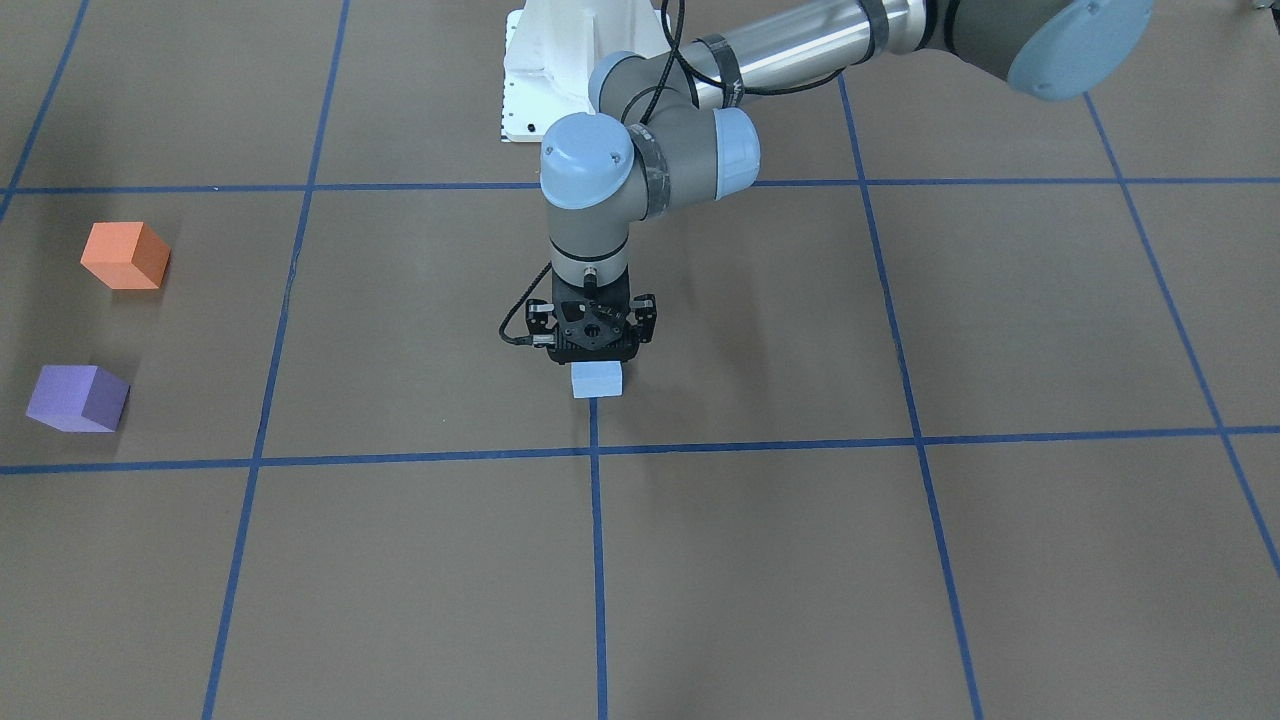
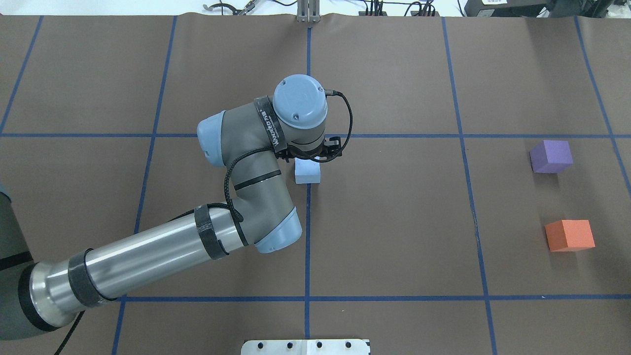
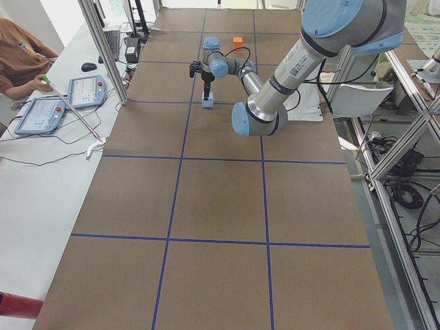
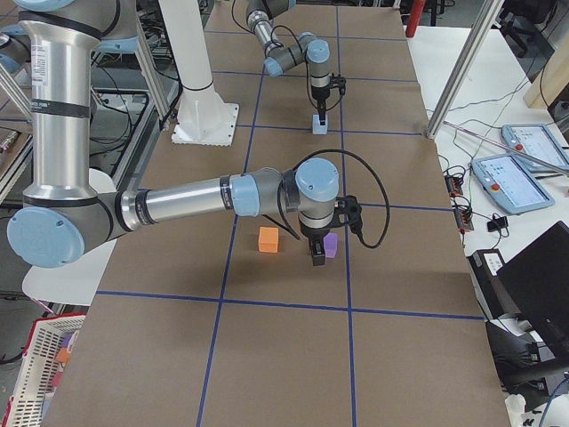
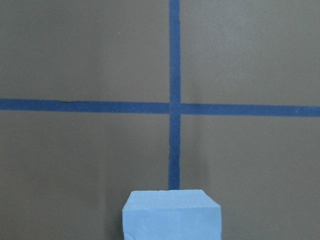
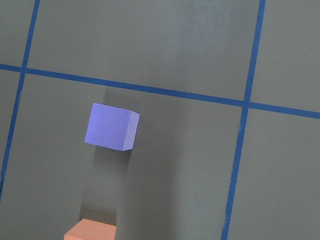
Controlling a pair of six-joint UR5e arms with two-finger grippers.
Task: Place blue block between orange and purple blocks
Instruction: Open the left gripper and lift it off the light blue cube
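The light blue block [image 1: 597,380] rests on the brown table at the middle, on a blue tape line. My left gripper [image 1: 594,350] points straight down right over it. I cannot tell whether its fingers are open or closed on the block. The block fills the bottom of the left wrist view [image 5: 171,215]. The orange block [image 2: 569,235] and the purple block [image 2: 551,156] sit apart at the table's right end. My right gripper [image 4: 317,251] shows only in the exterior right view, near the purple block [image 4: 330,245]; I cannot tell whether it is open or closed.
Blue tape lines [image 2: 307,246] divide the brown table into a grid. The robot's white base plate [image 1: 535,90] stands at the robot's edge of the table. An operator and tablets [image 3: 41,110] are beside the table's far side.
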